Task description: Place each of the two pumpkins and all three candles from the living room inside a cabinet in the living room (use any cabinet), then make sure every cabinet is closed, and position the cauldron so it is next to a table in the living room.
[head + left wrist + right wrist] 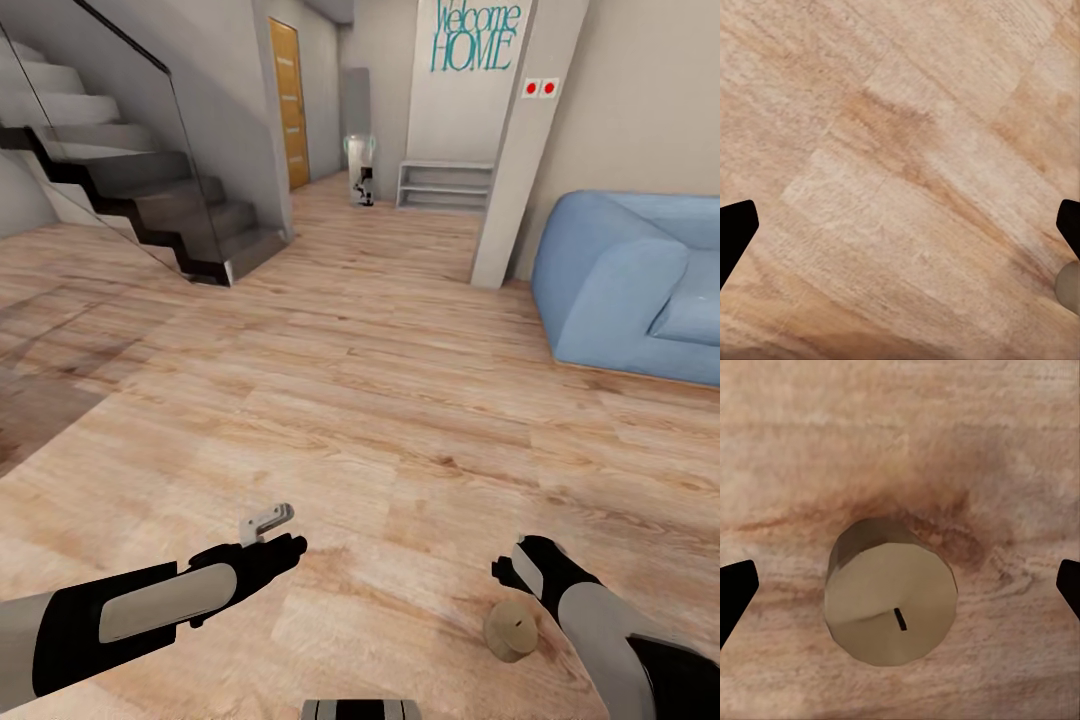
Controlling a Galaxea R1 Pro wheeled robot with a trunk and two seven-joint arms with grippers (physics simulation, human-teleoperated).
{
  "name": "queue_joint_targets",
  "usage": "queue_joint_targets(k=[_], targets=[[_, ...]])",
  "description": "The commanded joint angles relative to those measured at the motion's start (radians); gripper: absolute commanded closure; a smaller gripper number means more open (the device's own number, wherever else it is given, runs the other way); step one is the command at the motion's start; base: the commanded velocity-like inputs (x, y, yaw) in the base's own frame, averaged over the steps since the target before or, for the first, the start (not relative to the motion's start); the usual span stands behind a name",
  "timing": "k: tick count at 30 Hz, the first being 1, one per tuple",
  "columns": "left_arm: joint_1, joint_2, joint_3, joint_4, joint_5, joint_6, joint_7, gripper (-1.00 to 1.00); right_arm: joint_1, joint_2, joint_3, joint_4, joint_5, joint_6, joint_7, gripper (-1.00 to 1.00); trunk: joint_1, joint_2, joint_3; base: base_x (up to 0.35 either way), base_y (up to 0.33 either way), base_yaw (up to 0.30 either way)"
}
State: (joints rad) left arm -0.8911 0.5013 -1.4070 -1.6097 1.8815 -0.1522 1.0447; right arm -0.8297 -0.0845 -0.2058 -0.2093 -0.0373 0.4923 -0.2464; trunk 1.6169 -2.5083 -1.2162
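Overhead, candle wick between right fingertips

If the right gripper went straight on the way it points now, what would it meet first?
Most likely the candle: it stands upright on the wood floor, centred between the right gripper's open fingertips. How far off it is remains unclear.

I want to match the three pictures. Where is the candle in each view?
Head view: the candle stands on the wood floor near the bottom right, beside the right gripper.
Right wrist view: the candle is in the middle, seen from above, with its wick visible.
Left wrist view: a beige bit at the right edge may be it; I cannot tell.
Shared landmark: the wood floor.
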Motion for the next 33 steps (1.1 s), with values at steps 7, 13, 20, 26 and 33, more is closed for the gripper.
queue_joint_targets(k=[7,13,20,26,33], targets=[[-0.002,0.0,-0.002,-0.001,0.007,-0.01,0.0,-1.0,0.0,0.001,0.019,-0.006,-0.005,-0.001,-0.003,-1.0,0.0,0.0,-0.001,0.0,0.0,0.0],[-0.002,0.002,-0.002,-0.001,0.006,-0.012,-0.001,-1.0,0.0,0.0,0.023,-0.008,-0.006,-0.001,-0.002,-1.0,0.0,0.0,-0.001,0.0,0.0,0.0],[-0.002,0.032,-0.003,-0.008,-0.003,-0.015,-0.06,-1.0,0.0,-0.001,0.025,-0.009,-0.005,-0.001,0.027,-1.0,0.0,0.0,-0.001,0.0,0.0,0.0],[-0.002,0.045,-0.003,-0.009,-0.004,-0.014,-0.118,-1.0,0.0,-0.001,0.025,-0.009,-0.004,-0.001,0.031,-1.0,0.0,0.0,-0.001,0.0,0.0,0.0],[-0.002,0.046,-0.003,-0.009,-0.004,-0.014,-0.12,-1.0,0.0,-0.001,0.025,-0.009,-0.004,-0.001,0.032,-1.0,0.003,-0.002,-0.024,0.0,0.0,0.0]])
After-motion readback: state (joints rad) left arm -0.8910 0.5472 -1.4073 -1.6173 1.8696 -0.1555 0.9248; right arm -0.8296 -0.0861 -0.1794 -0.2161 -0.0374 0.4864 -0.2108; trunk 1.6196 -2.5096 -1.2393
